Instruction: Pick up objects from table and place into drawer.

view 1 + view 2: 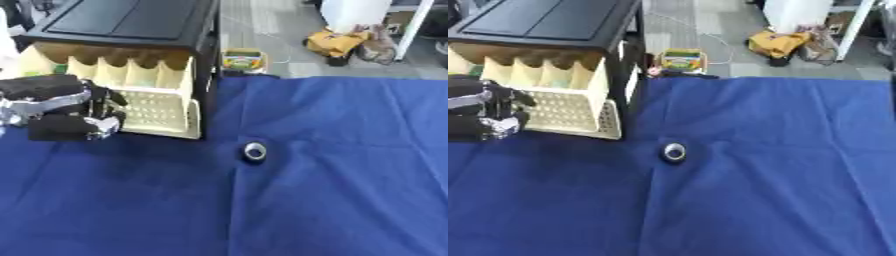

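A grey floor with clutter runs along the back, and in front of you a wrinkled dark blue cloth (350,175) covers the whole table. At the far left stands the black-framed drawer unit (131,20) with its cream perforated plastic drawer (157,107) pulled out toward you, open at the top. Your left hand (66,107) — black with silver joints — sits right at the drawer's front left, fingers curled in; whether they have anything between them, you can't tell from here. Your right hand isn't showing at all. Now the piece that matters: the small round object, dark with a shiny silver ring (255,151), lies flat on the cloth, apart from the drawer and below its front right corner. From your left hand it lies to the right and a little nearer you, with no long axis to line up on — any approach angle looks as good as another. The left hand looks to be the nearer one. Watch the drawer's front lip and the black frame's post beside it as you swing across. Right of the object, the cloth is open all the way to the edge.
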You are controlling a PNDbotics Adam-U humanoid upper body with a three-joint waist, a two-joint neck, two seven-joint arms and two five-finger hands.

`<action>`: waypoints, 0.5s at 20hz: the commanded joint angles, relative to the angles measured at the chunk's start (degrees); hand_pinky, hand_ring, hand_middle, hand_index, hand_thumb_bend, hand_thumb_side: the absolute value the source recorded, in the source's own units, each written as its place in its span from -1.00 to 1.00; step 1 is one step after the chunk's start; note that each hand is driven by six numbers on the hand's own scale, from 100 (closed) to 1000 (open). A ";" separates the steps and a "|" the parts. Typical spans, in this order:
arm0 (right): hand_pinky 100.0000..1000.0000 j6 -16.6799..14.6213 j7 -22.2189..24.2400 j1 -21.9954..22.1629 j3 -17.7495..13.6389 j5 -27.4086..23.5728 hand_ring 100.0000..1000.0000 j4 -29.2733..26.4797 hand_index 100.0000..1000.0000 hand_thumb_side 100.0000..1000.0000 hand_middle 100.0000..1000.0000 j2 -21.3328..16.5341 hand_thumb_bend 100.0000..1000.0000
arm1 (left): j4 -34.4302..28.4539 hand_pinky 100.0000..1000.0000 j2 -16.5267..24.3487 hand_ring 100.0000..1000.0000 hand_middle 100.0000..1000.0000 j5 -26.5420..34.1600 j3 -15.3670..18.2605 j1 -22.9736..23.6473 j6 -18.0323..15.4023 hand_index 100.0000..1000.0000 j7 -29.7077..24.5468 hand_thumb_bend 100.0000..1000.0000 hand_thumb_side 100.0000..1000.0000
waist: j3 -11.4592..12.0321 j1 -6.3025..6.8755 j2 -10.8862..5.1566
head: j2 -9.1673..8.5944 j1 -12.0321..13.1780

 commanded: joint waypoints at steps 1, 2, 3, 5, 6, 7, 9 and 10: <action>-0.13 0.08 -0.66 -1.13 -0.87 -0.55 0.14 -1.09 0.56 0.59 0.15 -1.84 -0.33 | 1.77 -0.24 0.37 0.53 0.57 -1.01 0.25 -1.36 -0.14 0.92 0.76 -1.00 1.00 | -0.14 0.12 -0.59 | -0.93 0.26; -0.13 0.12 -0.79 -1.17 -0.91 -0.64 0.14 -1.12 0.56 0.59 0.15 -1.90 -0.33 | 2.46 -0.23 0.08 0.53 0.60 -1.16 0.27 -1.60 -0.19 0.92 0.97 -1.00 1.00 | -0.21 0.11 -0.47 | -1.01 0.31; -0.13 0.14 -0.91 -1.22 -0.95 -0.73 0.14 -1.16 0.56 0.59 0.15 -1.95 -0.33 | 3.05 -0.24 -0.23 0.54 0.62 -1.22 0.31 -1.84 -0.28 0.92 1.25 -1.00 1.00 | -0.29 0.10 -0.34 | -1.12 0.36; -0.13 0.19 -1.11 -1.30 -0.99 -0.90 0.14 -1.19 0.56 0.58 0.15 -2.03 -0.32 | 3.96 -0.20 -0.69 0.56 0.65 -1.34 0.35 -2.31 -0.72 0.93 1.90 -1.00 1.00 | -0.43 0.06 -0.08 | -1.38 0.48; -0.13 0.21 -1.18 -1.36 -1.00 -0.98 0.14 -1.19 0.56 0.56 0.15 -2.07 -0.35 | 4.34 -0.14 -0.88 0.58 0.67 -1.47 0.36 -2.52 -1.04 0.94 2.31 -1.00 1.00 | -0.50 0.04 0.05 | -1.53 0.54; -0.13 0.21 -1.24 -1.42 -1.01 -1.06 0.14 -1.20 0.56 0.58 0.15 -2.10 -0.32 | 4.70 -0.12 -1.05 0.59 0.68 -1.59 0.38 -2.71 -1.33 0.94 2.73 -1.00 1.00 | -0.58 0.03 0.18 | -1.64 0.58; -0.13 0.23 -1.38 -1.54 -1.05 -1.17 0.14 -1.21 0.56 0.58 0.15 -2.16 -0.32 | 5.44 -0.09 -1.40 0.60 0.69 -1.74 0.45 -3.11 -1.78 0.93 3.53 -1.00 1.00 | -0.71 0.00 0.43 | -1.87 0.64; -0.13 0.24 -1.45 -1.61 -1.08 -1.23 0.14 -1.24 0.56 0.58 0.15 -2.18 -0.32 | 5.79 -0.06 -1.52 0.61 0.70 -1.94 0.50 -3.37 -1.97 0.93 3.96 -1.00 1.00 | -0.79 -0.01 0.56 | -2.03 0.66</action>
